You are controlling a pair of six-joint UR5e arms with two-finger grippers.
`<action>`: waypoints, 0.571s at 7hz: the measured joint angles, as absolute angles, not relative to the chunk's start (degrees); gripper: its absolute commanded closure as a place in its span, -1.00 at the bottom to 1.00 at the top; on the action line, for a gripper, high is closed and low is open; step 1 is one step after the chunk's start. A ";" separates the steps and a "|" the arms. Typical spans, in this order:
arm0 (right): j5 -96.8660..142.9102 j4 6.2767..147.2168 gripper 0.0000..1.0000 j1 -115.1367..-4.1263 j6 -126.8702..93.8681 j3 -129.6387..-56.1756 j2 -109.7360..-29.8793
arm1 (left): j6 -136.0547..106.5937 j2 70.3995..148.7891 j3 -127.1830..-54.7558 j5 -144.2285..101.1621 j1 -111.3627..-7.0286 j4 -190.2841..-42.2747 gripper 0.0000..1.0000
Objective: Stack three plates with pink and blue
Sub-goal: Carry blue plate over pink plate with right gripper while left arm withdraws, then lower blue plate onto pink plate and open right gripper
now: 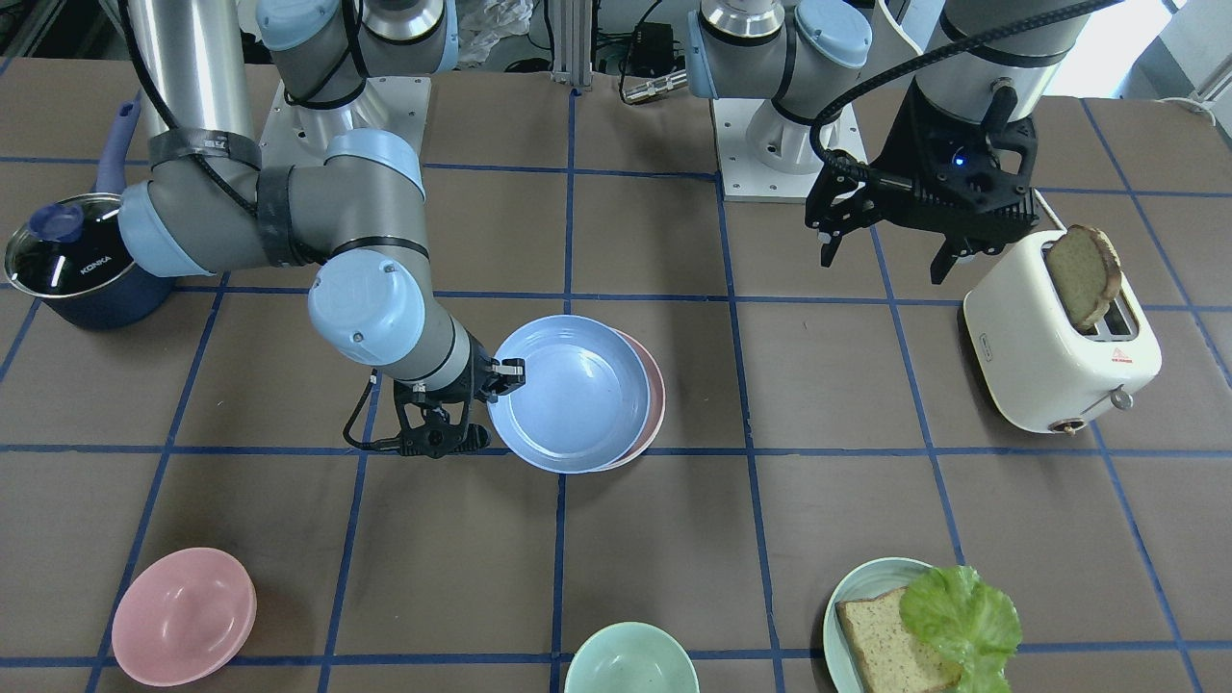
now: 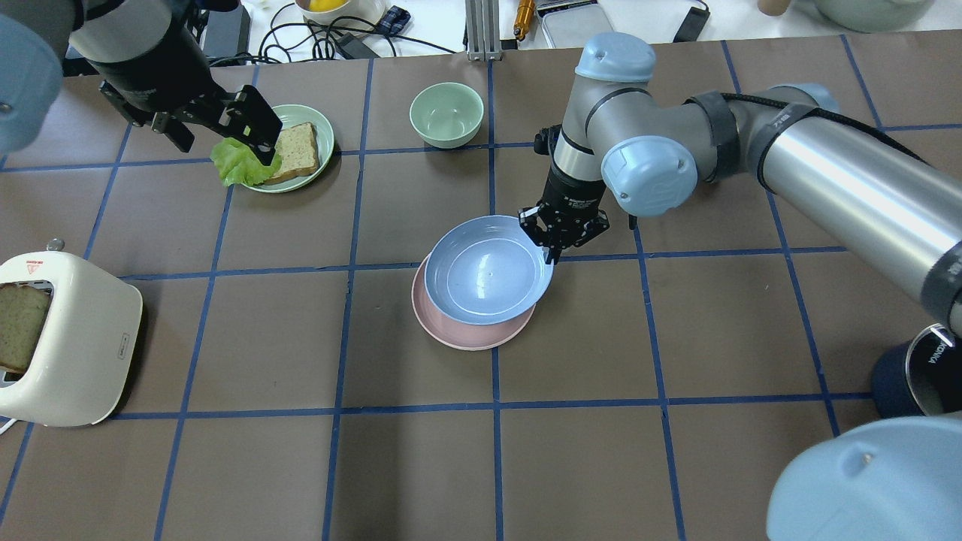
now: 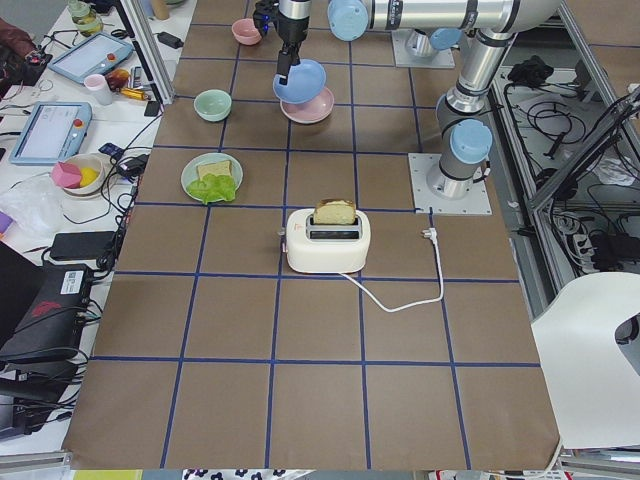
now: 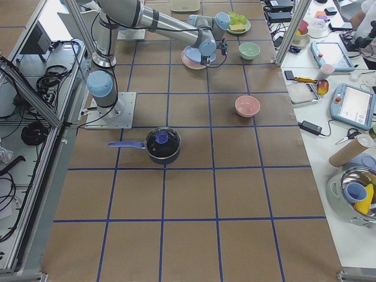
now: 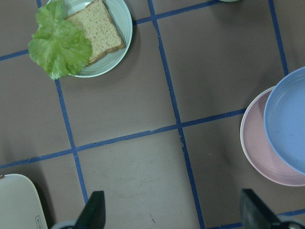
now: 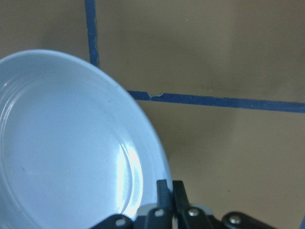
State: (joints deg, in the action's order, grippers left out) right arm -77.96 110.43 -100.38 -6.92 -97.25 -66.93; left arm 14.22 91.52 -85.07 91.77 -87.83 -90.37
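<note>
R hand [image 2: 551,249] pinched tight on rim of blue plate [image 2: 485,274]. Plate is tilted over pink plate [image 2: 458,334] and offset toward the hand's side, approx mid surface [image 2: 601,451]; can't tell if the two touch. L hand [image 1: 887,258] spread wide, hovering above surface just beside toaster [image 1: 1049,366] w/ bread slice [image 1: 1083,274] in its slot.

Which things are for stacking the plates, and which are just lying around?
For the job: blue plate, pink plate underneath, right tool pinching the blue plate's rim.
Lying around: toaster, pot, pink bowl, green bowl, plate of bread and lettuce.
</note>
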 measured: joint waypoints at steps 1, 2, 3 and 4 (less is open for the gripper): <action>-77.96 113.66 0.90 -101.29 -8.45 -98.83 -66.98 | 14.13 91.99 -84.08 91.63 -87.76 -92.70 -1.00; -77.98 114.91 -0.81 -102.08 -9.73 -99.33 -66.89 | 13.98 92.00 -84.56 91.54 -87.75 -93.26 -1.00; -78.28 115.60 -1.00 -102.41 -10.41 -99.60 -66.81 | 13.84 91.60 -85.76 91.55 -87.77 -92.71 -1.00; -78.93 116.31 -1.00 -102.52 -10.94 -99.83 -66.82 | 13.87 91.02 -86.73 91.61 -87.79 -91.76 -1.00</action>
State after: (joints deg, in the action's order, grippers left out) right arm -78.93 116.31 -102.52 -10.94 -99.83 -66.82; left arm 13.87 91.02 -86.73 91.61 -87.79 -91.76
